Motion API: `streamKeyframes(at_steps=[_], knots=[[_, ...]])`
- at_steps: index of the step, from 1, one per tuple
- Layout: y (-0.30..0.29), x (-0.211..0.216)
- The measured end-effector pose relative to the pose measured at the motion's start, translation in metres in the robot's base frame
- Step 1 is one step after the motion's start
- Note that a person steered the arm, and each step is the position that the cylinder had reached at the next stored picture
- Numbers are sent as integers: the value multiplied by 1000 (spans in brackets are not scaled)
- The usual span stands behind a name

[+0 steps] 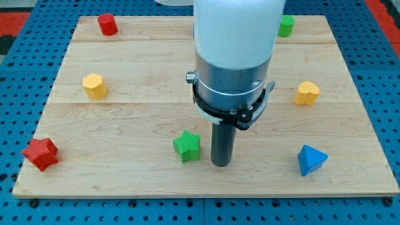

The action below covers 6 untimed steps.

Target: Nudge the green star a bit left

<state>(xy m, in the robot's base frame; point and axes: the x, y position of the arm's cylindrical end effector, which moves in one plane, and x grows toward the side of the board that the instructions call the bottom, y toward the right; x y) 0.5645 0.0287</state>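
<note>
The green star (187, 145) lies on the wooden board (125, 181), left of centre near the view's bottom. My tip (221, 164) is the lower end of the dark rod. It stands just to the star's right with a small gap between them. The arm's white and silver body hides the board's centre above the rod.
A red cylinder (107, 24) sits at the top left, a yellow hexagon (94, 86) at the left and a red star (40, 154) at the bottom left. A green block (286, 26) is at the top right, a yellow heart (307, 93) at the right, a blue pyramid (310, 160) at the bottom right.
</note>
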Motion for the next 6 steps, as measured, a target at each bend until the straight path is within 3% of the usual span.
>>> streamKeyframes(at_steps=[6], knots=[[0, 3]])
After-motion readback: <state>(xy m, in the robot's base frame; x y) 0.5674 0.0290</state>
